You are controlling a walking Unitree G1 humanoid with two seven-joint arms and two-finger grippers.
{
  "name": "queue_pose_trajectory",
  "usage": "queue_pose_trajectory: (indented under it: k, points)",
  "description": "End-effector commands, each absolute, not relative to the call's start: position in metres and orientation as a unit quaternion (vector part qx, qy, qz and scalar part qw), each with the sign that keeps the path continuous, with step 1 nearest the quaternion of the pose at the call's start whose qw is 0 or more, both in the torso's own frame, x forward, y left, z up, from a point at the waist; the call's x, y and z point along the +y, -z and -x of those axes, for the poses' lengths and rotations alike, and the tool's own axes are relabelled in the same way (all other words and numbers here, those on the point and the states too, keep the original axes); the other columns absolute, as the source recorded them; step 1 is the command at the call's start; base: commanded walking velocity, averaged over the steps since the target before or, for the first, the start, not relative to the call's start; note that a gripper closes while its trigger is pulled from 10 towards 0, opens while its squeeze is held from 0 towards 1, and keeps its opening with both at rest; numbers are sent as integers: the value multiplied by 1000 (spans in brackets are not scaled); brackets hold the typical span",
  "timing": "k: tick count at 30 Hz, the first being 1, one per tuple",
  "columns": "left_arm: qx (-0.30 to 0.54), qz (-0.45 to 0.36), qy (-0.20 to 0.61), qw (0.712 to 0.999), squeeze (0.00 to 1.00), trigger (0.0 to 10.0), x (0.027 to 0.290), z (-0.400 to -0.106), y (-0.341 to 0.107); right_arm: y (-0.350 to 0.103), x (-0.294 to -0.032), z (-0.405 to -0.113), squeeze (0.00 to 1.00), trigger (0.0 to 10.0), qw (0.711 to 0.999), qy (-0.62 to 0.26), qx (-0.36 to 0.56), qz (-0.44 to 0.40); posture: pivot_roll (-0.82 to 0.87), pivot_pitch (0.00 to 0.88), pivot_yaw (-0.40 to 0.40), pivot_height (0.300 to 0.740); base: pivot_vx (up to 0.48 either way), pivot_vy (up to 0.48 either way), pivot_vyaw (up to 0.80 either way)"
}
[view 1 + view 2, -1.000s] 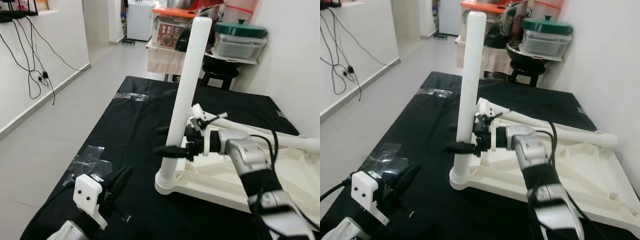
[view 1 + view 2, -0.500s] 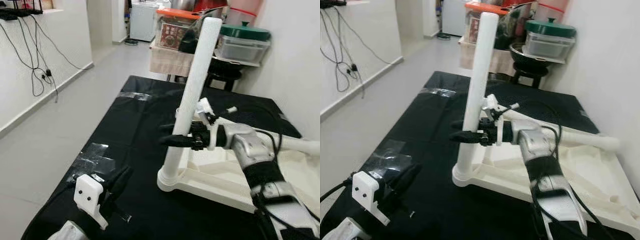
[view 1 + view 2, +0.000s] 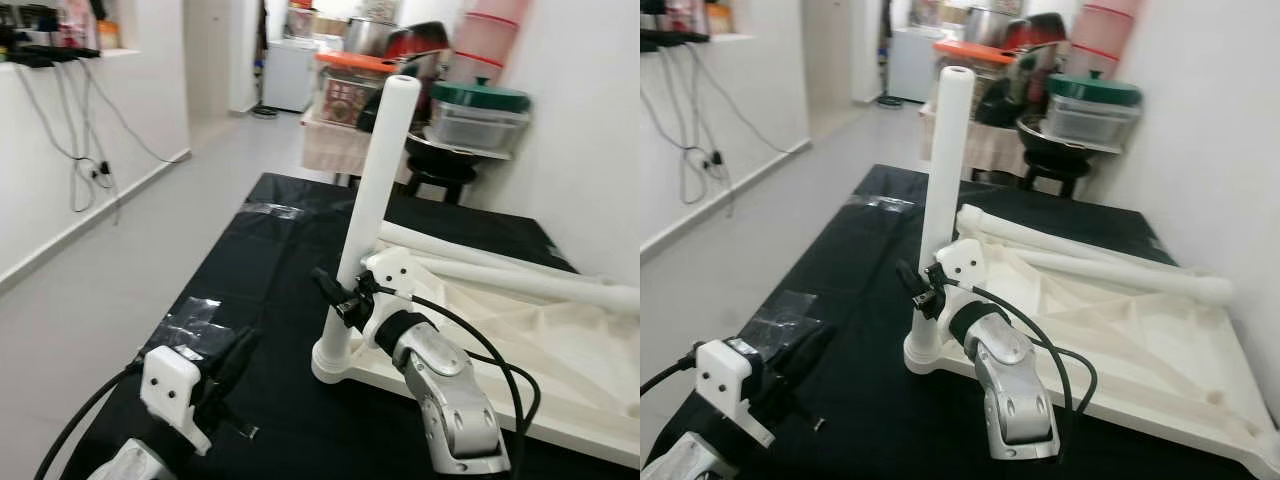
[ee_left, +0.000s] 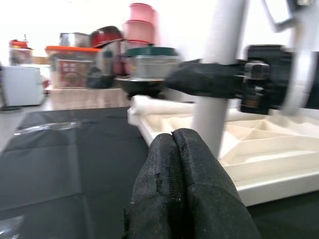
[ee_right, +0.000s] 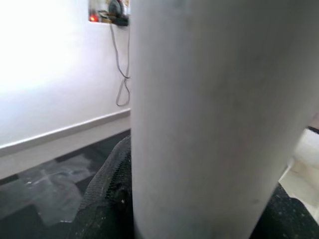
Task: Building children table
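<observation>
The table under a smooth black cloth was the biggest thing before me, with clear tape patches pressed on, I judged to keep the cloth flat. On its right half lay the children's tabletop, upside down, a white moulded plastic slab with raised ribs on its underside; I took it to lie that way so the legs could go into their corner sockets. Two loose legs, long white round tubes, rested across its far side, within reach for later.

One leg stood upright in the near-left corner socket, a plain matt tube with a flared collar at its foot. My right gripper was clamped on it low down, its black fingers to either side of the tube, a hold that I judged would steady or twist the leg home.

My left gripper rested idle above the table's near-left part, its textured black fingers pressed together on nothing.
</observation>
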State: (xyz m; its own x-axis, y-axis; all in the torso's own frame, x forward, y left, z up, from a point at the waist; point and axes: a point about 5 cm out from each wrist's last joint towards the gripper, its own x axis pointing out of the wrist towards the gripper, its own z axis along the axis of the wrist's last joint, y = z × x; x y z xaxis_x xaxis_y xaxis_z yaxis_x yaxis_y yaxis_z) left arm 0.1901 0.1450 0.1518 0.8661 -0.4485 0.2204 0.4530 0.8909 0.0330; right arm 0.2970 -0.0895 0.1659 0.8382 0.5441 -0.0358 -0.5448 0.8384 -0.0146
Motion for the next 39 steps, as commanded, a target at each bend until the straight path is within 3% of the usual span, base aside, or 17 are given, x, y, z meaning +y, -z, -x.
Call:
queue_pose_trajectory:
  k: [1,2,3,4,5,6,13,14,17,18,20,23,27,28,30,31,39]
  points:
    - [-104,12,234,967,0,10000,144,-191,-149,-125,-103,-293,0,0,959,-257,115,19,12,2,-143,740,0,0,0]
    - [-104,12,234,967,0,10000,144,-191,-149,-125,-103,-293,0,0,959,-257,115,19,12,2,-143,740,0,0,0]
    - [-105,12,231,967,0,10000,143,-191,-149,-125,-104,-290,0,10000,960,-250,122,16,3,0,-139,740,0,0,0]
    - [-105,12,231,967,0,10000,143,-191,-149,-125,-104,-290,0,10000,960,-250,122,16,3,0,-139,740,0,0,0]
    - [-105,12,230,967,0,10000,143,-191,-149,-128,-104,-286,702,10000,963,-241,123,5,3,0,-139,740,0,0,0]
    - [-105,13,231,967,0,10000,143,-191,-149,-132,-102,-284,1000,10000,959,-254,124,-13,-2,0,-134,740,0,0,0]
    - [-102,15,237,966,0,10000,143,-191,-147,-152,-95,-281,1000,10000,920,-380,93,-23,0,0,-129,740,0,0,0]
    - [-102,15,237,966,0,10000,143,-191,-147,-162,-99,-285,0,10000,892,-447,70,4,1,0,-129,740,0,0,0]
    - [-102,15,236,966,0,10000,142,-191,-146,-181,-115,-294,0,10000,825,-562,40,46,16,0,-134,740,0,0,0]
    - [-102,15,236,966,0,10000,142,-191,-146,-181,-115,-294,0,10000,825,-562,40,46,16,0,-134,740,0,0,0]
    - [-102,15,236,966,0,10000,141,-191,-145,-186,-122,-298,0,10000,793,-606,43,54,24,0,-139,740,0,0,0]
    - [-101,14,235,967,0,10000,141,-191,-144,-189,-127,-308,0,10000,768,-636,57,48,32,0,-141,740,0,0,0]
    - [-101,14,235,967,0,10000,140,-191,-143,-192,-128,-324,0,10000,764,-642,65,34,37,0,-143,740,0,0,0]
    - [-100,14,235,967,0,10000,140,-191,-143,-194,-128,-331,0,5804,763,-643,67,23,42,0,-144,740,0,0,0]
    - [-100,14,235,967,0,10000,140,-190,-143,-196,-128,-335,0,5804,762,-644,67,16,43,0,-144,740,0,0,0]
    - [-100,14,235,967,0,10000,140,-190,-143,-197,-128,-339,0,0,758,-649,66,9,44,0,-144,740,0,0,0]
    - [-100,14,236,967,0,10000,139,-190,-143,-201,-133,-345,0,0,747,-662,63,-6,43,0,-142,740,0,0,0]
